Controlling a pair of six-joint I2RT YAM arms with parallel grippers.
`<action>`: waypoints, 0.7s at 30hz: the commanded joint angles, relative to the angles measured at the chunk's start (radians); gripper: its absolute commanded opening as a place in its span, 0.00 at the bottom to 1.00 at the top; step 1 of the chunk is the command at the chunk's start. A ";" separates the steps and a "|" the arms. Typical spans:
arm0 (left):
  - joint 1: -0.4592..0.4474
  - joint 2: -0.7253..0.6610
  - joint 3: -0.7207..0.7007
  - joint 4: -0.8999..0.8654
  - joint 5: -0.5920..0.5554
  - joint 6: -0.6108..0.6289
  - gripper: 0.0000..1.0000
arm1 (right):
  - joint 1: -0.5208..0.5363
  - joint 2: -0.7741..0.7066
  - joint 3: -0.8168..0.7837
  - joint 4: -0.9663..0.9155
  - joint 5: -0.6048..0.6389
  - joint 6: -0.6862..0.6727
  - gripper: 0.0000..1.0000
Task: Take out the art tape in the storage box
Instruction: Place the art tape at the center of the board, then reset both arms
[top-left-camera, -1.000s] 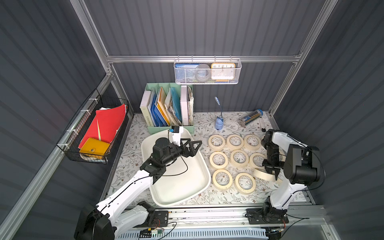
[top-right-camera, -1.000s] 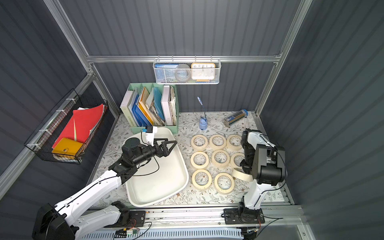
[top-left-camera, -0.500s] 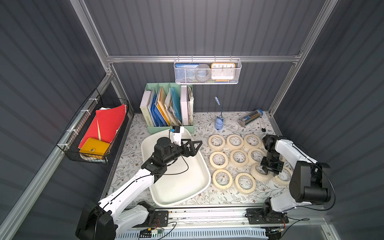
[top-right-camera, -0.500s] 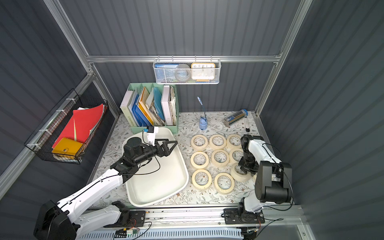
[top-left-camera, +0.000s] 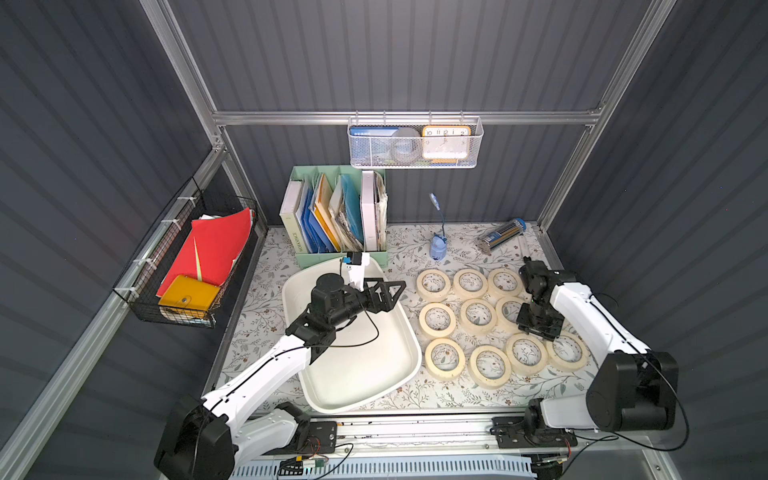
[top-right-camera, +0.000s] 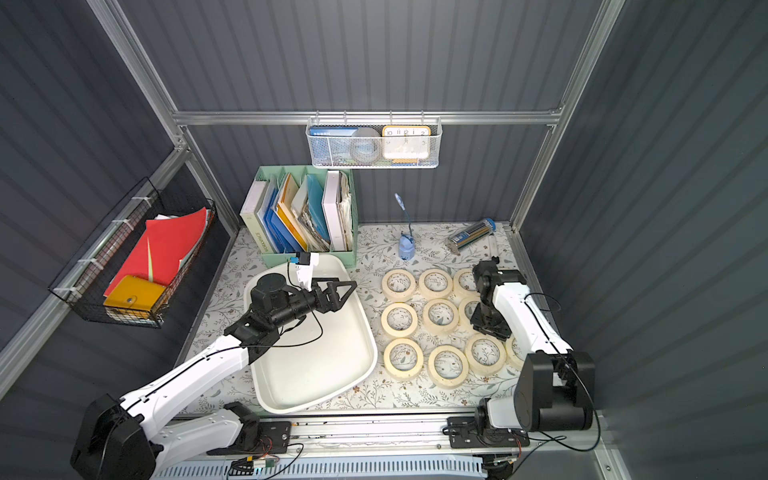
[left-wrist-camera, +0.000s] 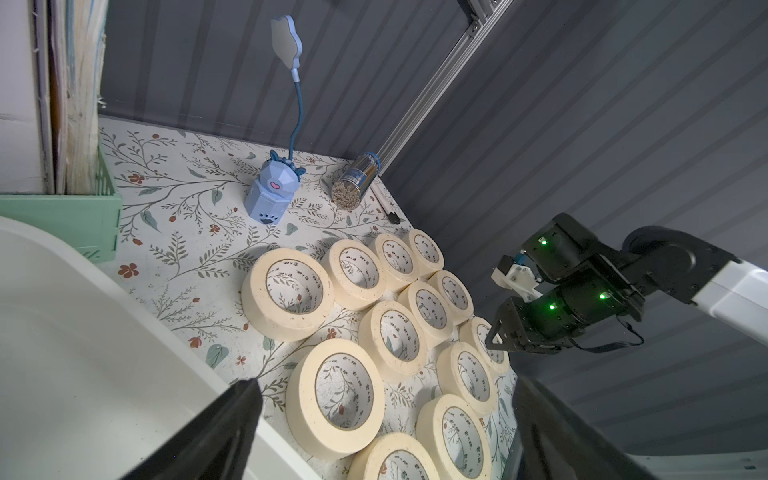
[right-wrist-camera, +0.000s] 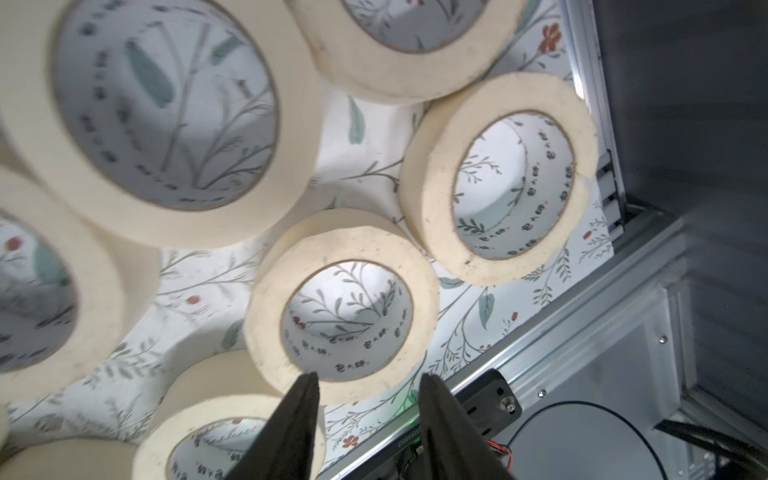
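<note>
The storage box (top-left-camera: 361, 370) is a shallow white tub left of centre in both top views; its inside (top-right-camera: 320, 365) shows no roll. Several cream art tape rolls (top-left-camera: 478, 316) lie flat in rows on the floral mat to its right. My left gripper (top-left-camera: 392, 291) hovers open over the box's far end, nothing between its fingers (left-wrist-camera: 245, 399). My right gripper (top-left-camera: 536, 328) points down over the right-hand rolls, open and empty. In the right wrist view one roll (right-wrist-camera: 340, 307) lies just beyond its fingertips (right-wrist-camera: 307, 386), apart from them.
A mint file organiser (top-left-camera: 332, 216) stands behind the box. A blue desk lamp (top-left-camera: 438, 247) and a pencil tube (top-left-camera: 500, 235) sit at the back of the mat. A mesh basket (top-left-camera: 415, 143) hangs on the back rail, a black wire basket (top-left-camera: 195, 266) on the left wall.
My right gripper carried a tilted roll over the mat's right side, laid it flat beside the others and opened. The left arm has barely moved.
</note>
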 joint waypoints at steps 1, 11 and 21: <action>0.006 0.006 0.038 -0.001 -0.008 0.003 1.00 | 0.130 -0.023 0.045 -0.066 0.007 0.079 0.46; 0.018 -0.046 0.127 -0.331 -0.448 0.262 1.00 | 0.160 -0.306 -0.221 0.481 -0.010 -0.077 0.99; 0.140 0.014 -0.032 -0.245 -0.707 0.280 1.00 | 0.014 -0.233 -0.336 0.835 0.014 -0.187 0.99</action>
